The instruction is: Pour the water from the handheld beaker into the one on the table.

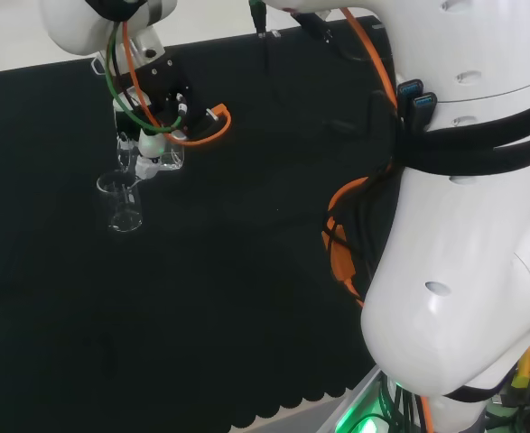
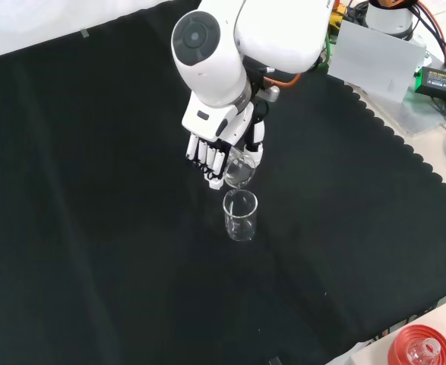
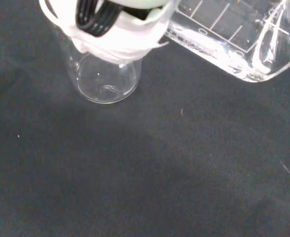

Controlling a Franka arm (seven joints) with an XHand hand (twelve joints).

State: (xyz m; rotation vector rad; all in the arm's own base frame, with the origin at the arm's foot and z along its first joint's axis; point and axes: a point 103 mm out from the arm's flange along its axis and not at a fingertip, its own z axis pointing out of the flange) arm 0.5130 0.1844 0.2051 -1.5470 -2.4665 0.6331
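Front view shows the black and white hand [image 2: 221,152] with its fingers curled around a clear glass beaker [image 2: 240,170], tilted with its mouth just above the rim of a second clear glass beaker [image 2: 240,216]. That second beaker stands upright on the black cloth surface [image 2: 93,228], directly below the hand.

You're looking at a bench under black cloth [image 2: 93,228] with a scalloped edge, pale surface beyond it, a grey box [image 2: 374,57], a red ribbed ring [image 2: 424,346] at the corner.
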